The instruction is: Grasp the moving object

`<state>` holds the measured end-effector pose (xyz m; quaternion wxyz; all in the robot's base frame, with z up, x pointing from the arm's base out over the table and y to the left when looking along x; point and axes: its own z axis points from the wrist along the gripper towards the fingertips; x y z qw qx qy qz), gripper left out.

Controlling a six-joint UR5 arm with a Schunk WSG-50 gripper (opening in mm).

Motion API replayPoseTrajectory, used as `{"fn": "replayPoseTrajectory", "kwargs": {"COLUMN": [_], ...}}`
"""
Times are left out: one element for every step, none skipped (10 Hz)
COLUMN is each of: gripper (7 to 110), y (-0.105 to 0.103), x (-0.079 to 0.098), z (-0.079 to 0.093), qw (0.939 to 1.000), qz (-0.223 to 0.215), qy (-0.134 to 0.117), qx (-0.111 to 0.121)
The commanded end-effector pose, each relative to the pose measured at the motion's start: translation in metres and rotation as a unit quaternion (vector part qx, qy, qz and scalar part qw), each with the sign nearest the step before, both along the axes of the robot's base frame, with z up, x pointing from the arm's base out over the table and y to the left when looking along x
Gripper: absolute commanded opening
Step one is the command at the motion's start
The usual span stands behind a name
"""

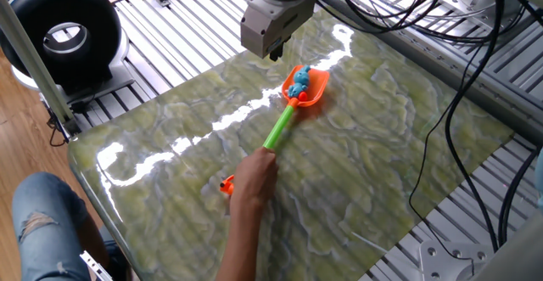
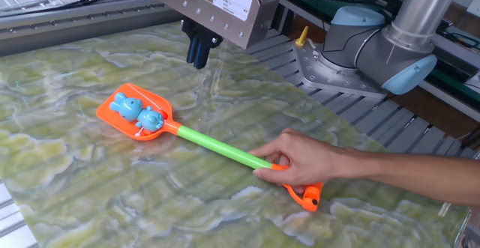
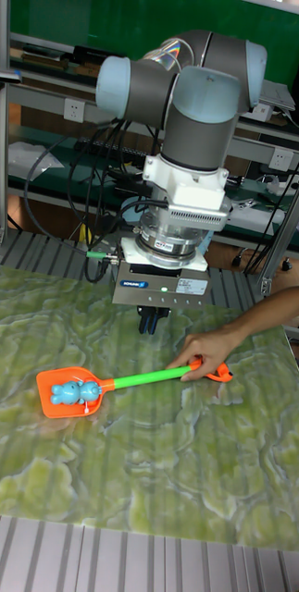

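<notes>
The moving object, a small light-blue lumpy toy figure (image 1: 299, 81) (image 2: 138, 112) (image 3: 72, 392), lies in the head of an orange scoop (image 2: 133, 112) (image 3: 66, 393) with a green handle (image 1: 278, 127) (image 2: 217, 147) (image 3: 142, 379). A person's hand (image 2: 304, 158) (image 1: 253, 177) (image 3: 209, 345) holds the far end of that handle. My gripper (image 1: 272, 53) (image 2: 197, 57) (image 3: 150, 323) hangs above the table, behind the scoop and apart from the toy. Its dark fingers stand close together with nothing between them.
The scoop's orange grip end shows by the person's hand. The green marbled table (image 1: 373, 162) ends in metal rails on some sides. The arm's base (image 2: 360, 49) stands at the back right; cables (image 1: 475, 52) hang over the far edge.
</notes>
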<state>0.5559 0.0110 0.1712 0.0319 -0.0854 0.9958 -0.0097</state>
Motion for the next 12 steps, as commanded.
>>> {"fn": "replayPoseTrajectory", "kwargs": {"gripper": [7,7,7,7,7,7,7,7,7,7,7,7], "y": [0.001,0.002,0.002,0.003,0.006,0.005,0.006,0.009,0.024,0.035,0.056,0.055], "x": [0.003,0.001,-0.009,-0.019,-0.022,-0.022,-0.022,-0.026,-0.042,-0.047,-0.059,-0.065], "z": [-0.001,0.002,0.009,0.009,0.009,0.009,0.009,0.009,0.011,0.012,0.017,0.018], "qw": [0.9999,1.0,0.9998,0.9993,0.999,0.999,0.999,0.9987,0.9956,0.9934,0.9867,0.9841], "qz": [-0.004,0.006,0.009,0.005,-0.006,-0.009,-0.01,0.001,0.021,0.034,0.051,0.073], "qy": [-0.008,-0.004,0.018,0.037,0.043,0.044,0.043,0.051,0.083,0.091,0.112,0.122], "qx": [0.01,0.007,-0.006,-0.003,0.003,0.001,0.002,0.008,0.039,0.061,0.106,0.106]}}
